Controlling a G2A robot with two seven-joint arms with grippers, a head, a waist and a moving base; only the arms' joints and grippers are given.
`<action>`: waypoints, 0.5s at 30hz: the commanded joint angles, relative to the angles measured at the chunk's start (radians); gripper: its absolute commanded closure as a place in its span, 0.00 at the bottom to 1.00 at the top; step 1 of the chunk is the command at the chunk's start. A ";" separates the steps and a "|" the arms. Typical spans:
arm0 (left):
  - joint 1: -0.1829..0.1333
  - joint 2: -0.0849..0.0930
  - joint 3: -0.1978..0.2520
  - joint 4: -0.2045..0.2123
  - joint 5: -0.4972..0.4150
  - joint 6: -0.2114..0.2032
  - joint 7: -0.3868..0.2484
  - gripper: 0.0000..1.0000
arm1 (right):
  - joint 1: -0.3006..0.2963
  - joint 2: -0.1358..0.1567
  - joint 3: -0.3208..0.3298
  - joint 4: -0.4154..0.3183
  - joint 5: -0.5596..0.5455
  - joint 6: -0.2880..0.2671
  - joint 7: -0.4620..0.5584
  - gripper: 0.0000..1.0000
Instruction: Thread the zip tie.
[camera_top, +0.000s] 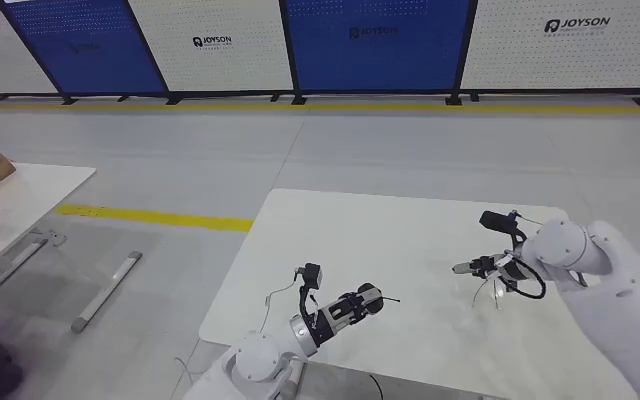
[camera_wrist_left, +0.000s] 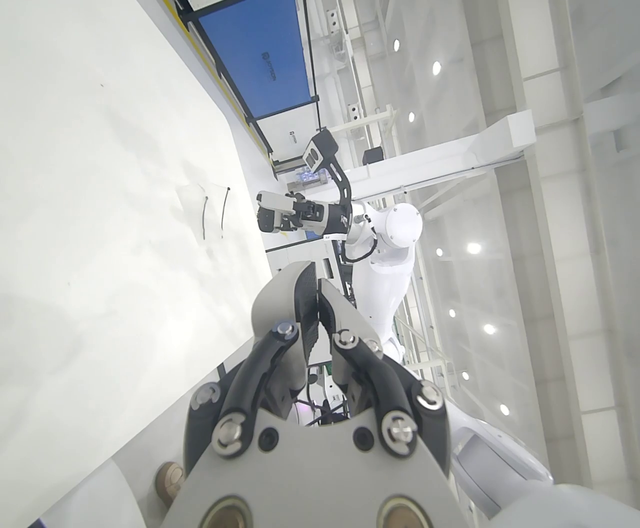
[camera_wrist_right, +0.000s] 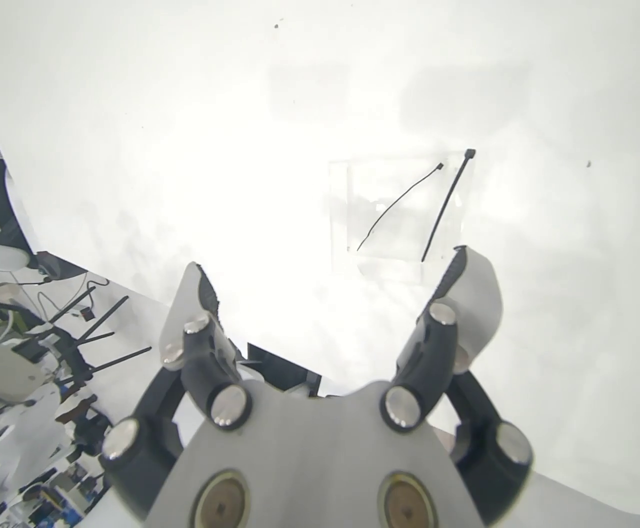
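A white table (camera_top: 380, 240) stands on a grey floor striped with yellow lines, with blue and white panels along the back wall. On the table lies a clear sheet (camera_wrist_right: 400, 240) carrying a thin zip tie (camera_wrist_right: 400, 200) and a thicker zip tie (camera_wrist_right: 448, 205) side by side, apart. The right pincer (camera_wrist_right: 330, 272) hangs released just beside the sheet, with the thicker tie's tail near one fingertip. The left pincer (camera_top: 372, 298), well apart from the sheet near the table's front edge, is clenched on a thin black strip (camera_top: 392, 298) jutting from its tip.
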 joint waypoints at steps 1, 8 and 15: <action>0.000 0.000 0.000 0.000 0.000 0.000 0.000 1.00 | -0.001 0.000 0.001 0.001 -0.001 0.000 0.000 0.00; 0.000 0.000 0.000 0.000 0.000 0.000 0.000 1.00 | -0.026 0.002 0.010 -0.005 -0.010 0.003 -0.040 0.00; 0.000 0.000 0.000 0.000 0.000 0.000 0.000 1.00 | -0.020 -0.005 0.011 0.019 -0.025 0.003 -0.023 0.51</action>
